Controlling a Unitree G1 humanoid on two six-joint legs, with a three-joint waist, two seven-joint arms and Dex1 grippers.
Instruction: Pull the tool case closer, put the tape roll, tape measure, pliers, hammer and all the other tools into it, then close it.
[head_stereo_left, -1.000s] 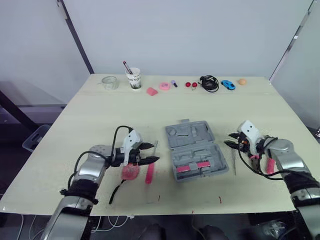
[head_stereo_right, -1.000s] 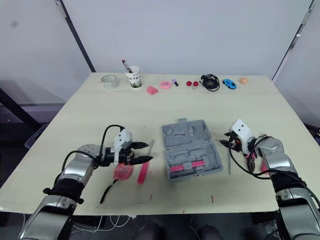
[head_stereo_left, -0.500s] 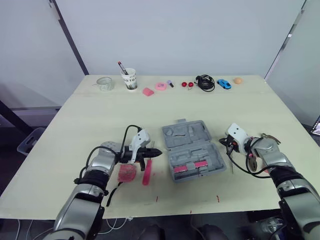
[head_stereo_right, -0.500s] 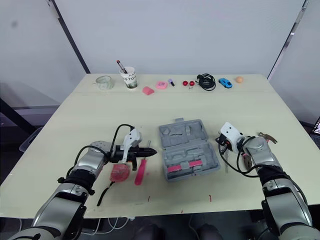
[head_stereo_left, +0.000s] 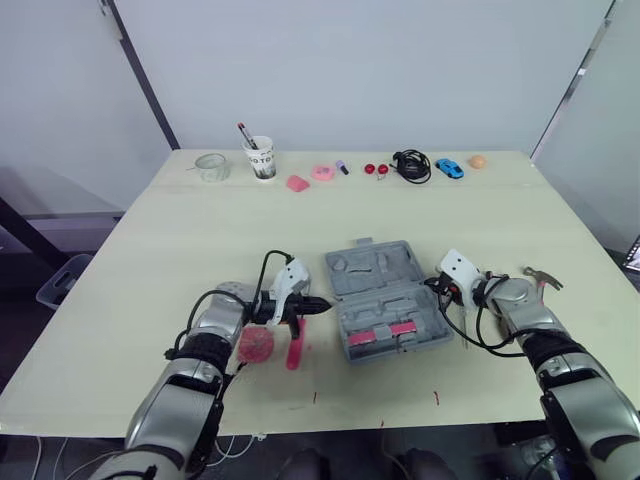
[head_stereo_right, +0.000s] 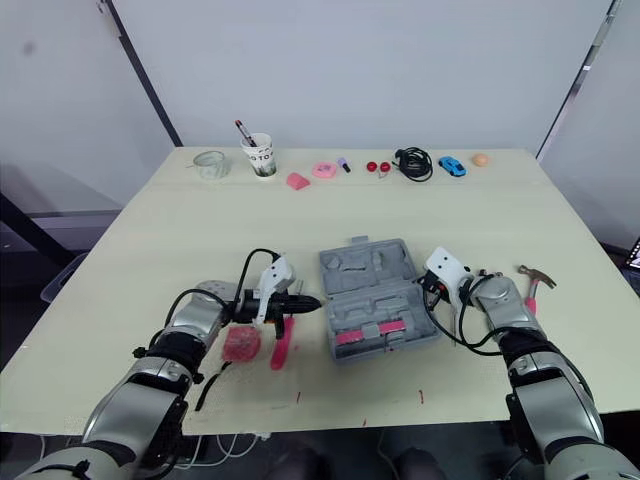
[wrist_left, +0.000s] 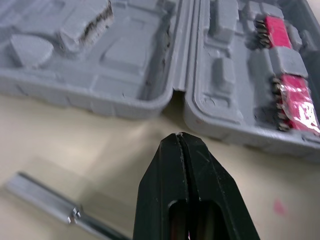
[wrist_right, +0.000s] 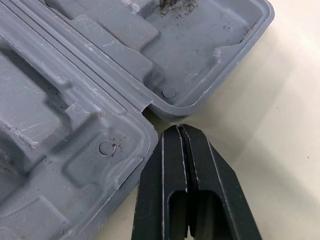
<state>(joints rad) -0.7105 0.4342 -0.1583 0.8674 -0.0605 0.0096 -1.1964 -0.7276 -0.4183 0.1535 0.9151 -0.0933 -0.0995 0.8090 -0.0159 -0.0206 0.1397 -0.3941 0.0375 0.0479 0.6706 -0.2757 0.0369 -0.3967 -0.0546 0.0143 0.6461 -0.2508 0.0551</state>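
Desk: pale wooden desk (head_stereo_left: 480, 220) against a white wall, with small odds and ends lined along its far edge.
Risk: both hands are pinched shut and only flank the case, so I judge that a pull from here has nothing to hold. The tips could slide off the smooth rim, or push unevenly and spin the open case, shaking loose the pink pieces already seated in it.
Left hand (head_stereo_left: 318, 306): fingers pressed together, holding nothing, with the tip aimed at the hinge notch on the case's left side. It is just short of the plastic.
Loose tools: a pink-red round item (head_stereo_left: 257, 345) and a pink-handled tool (head_stereo_left: 295, 348) lie near the front edge under the left hand. What they are I cannot tell.
Tool case (head_stereo_left: 385, 300): open flat at the middle of the desk towards the front edge, empty lid half on the far side.
Right hand (head_stereo_left: 432, 285): fingers closed and empty, with the tip just beside the hinge notch on the case's right side. Contact cannot be judged.
Hammer (head_stereo_left: 541, 276): near the right edge, well apart from the case.
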